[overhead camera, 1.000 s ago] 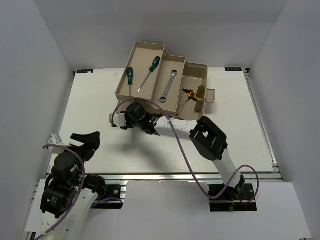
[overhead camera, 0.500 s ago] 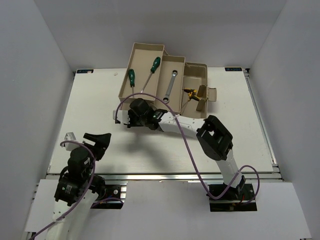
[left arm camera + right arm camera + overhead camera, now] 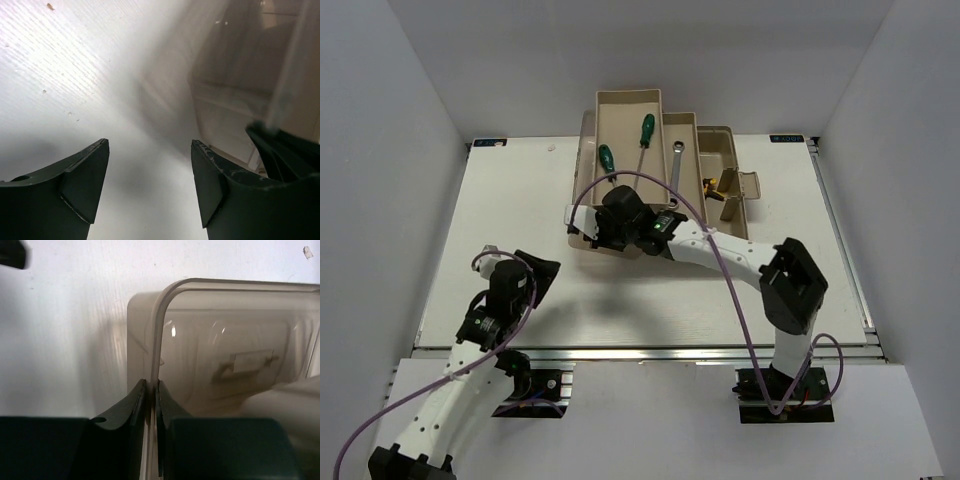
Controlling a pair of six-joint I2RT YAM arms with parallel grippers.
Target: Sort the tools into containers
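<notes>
The right fingers (image 3: 132,407) are pinching nearly closed on the thin rim of the translucent lid (image 3: 225,335), one finger on each face of it, close to its rounded corner. That lid is along the left side of the beige toolbox (image 3: 628,95), partly under its leftmost tray, with the right arm (image 3: 720,250) stretching across from the right base to reach it.

The left fingers (image 3: 85,175) are standing wide apart, gripping nothing, with white worktop (image 3: 500,200) showing between them. They are hovering low over the near left part of the worktop, well apart from the toolbox, whose blurred brownish side is showing at the right of the left wrist view.

The toolbox is sitting fanned open at the far middle of the worktop. Two green-handled screwdrivers (image 3: 607,160) (image 3: 646,128) are lying in its leftmost tray, a silver wrench (image 3: 676,165) is lying in the next tray, and yellow-and-black hex keys (image 3: 712,185) are resting in the right-hand compartment.
</notes>
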